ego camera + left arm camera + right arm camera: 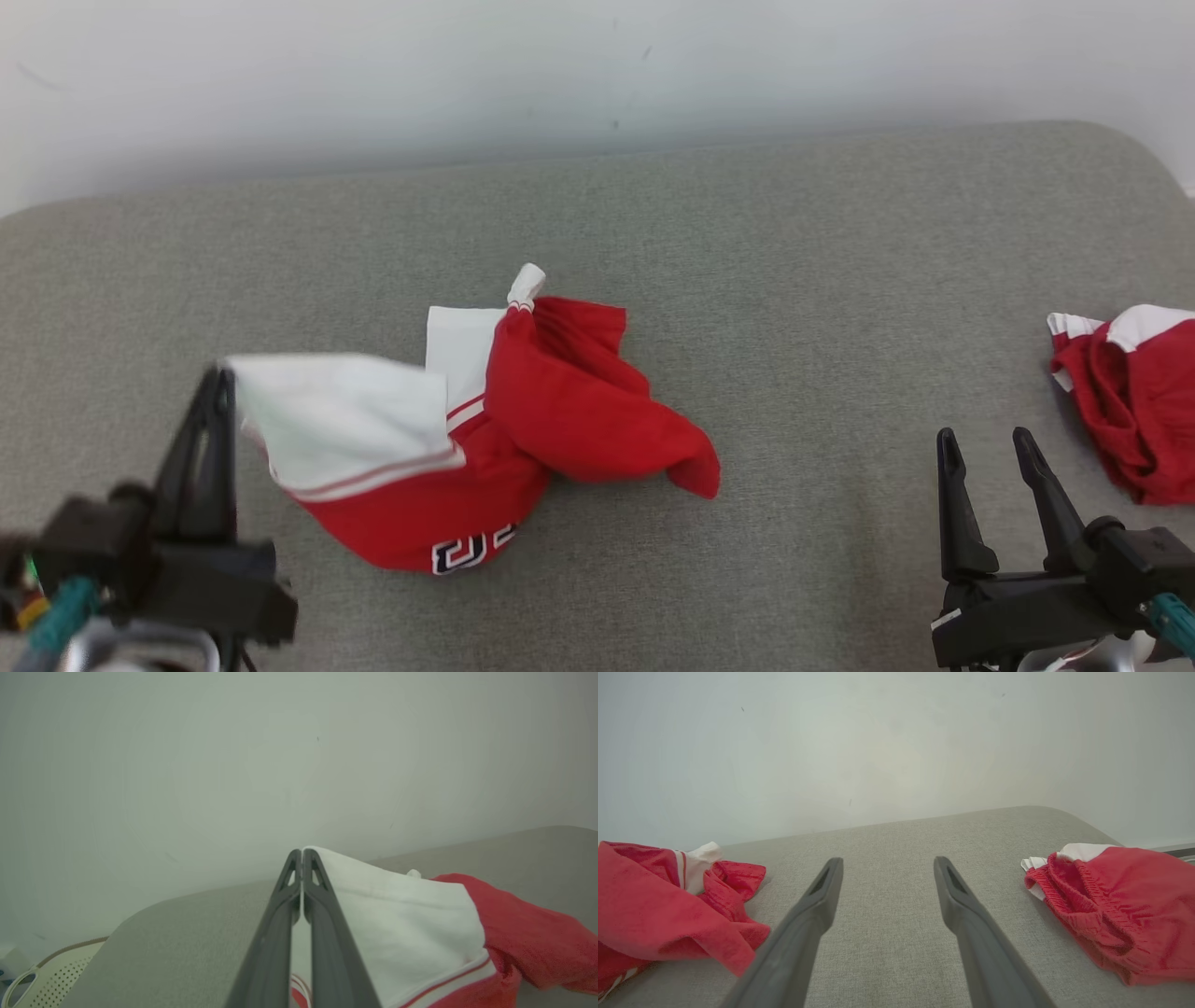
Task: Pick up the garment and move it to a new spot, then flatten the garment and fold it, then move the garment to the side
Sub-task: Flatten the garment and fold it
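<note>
Left gripper (222,375) upright at lower left, jaws pinching white edge of garment (560,401); right gripper (986,439) lower right, jaws spread over cushion (794,280).

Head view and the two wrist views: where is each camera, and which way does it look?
Head view: on the head, looking forward and down at the garment on the grey surface; left gripper lower left, right gripper lower right.
Left wrist view: on the left wrist, facing the wall along its shut fingers, which pinch the garment.
Right wrist view: on the right wrist, facing the wall along its open fingers.
Shared: head and right wrist views show a second garment.
</note>
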Tool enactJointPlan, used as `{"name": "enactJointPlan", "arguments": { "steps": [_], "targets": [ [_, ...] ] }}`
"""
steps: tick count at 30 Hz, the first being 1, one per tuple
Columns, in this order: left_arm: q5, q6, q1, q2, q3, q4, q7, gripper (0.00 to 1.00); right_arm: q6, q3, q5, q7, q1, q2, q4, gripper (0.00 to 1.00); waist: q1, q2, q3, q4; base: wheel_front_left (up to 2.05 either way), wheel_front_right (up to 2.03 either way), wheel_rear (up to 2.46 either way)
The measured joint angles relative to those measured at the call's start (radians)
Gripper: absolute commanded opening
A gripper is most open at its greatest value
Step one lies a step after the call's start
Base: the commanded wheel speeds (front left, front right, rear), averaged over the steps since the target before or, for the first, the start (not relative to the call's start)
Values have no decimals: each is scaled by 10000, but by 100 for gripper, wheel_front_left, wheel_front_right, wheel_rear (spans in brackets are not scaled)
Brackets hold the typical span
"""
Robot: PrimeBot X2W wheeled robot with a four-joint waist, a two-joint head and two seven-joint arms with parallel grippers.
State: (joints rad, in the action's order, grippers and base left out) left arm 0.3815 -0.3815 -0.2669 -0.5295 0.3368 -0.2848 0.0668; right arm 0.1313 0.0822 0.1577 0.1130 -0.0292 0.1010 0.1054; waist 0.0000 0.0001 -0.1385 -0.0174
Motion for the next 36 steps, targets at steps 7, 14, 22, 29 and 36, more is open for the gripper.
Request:
{"name": "enactJointPlan", "arguments": {
  "steps": [7,14,22,29,36],
  "targets": [
    [926,111,1175,821,-159,1139,1204,0,0,65,0,-136,-130,82,12,100,0,0,-114,211,0,0,0],
    [1708,472,1697,1494,-508,2441,1735,0,0,144,13,-199,-233,140,-21,100,0,0,-87,341,0,0,0],
    [2021,754,2130,2090,-988,3310,1896,100,0,174,69,-249,-151,132,-107,100,-1,0,169,421,0,0,0],
    [897,132,2227,2165,-1609,2405,1908,100,0,144,77,-263,-3,144,-102,100,-1,0,411,561,0,0,0],
    [-63,178,2132,1944,-1289,1417,1891,100,0,255,75,-303,47,144,-98,100,-1,-1,725,628,0,0,0]
  ]
}}
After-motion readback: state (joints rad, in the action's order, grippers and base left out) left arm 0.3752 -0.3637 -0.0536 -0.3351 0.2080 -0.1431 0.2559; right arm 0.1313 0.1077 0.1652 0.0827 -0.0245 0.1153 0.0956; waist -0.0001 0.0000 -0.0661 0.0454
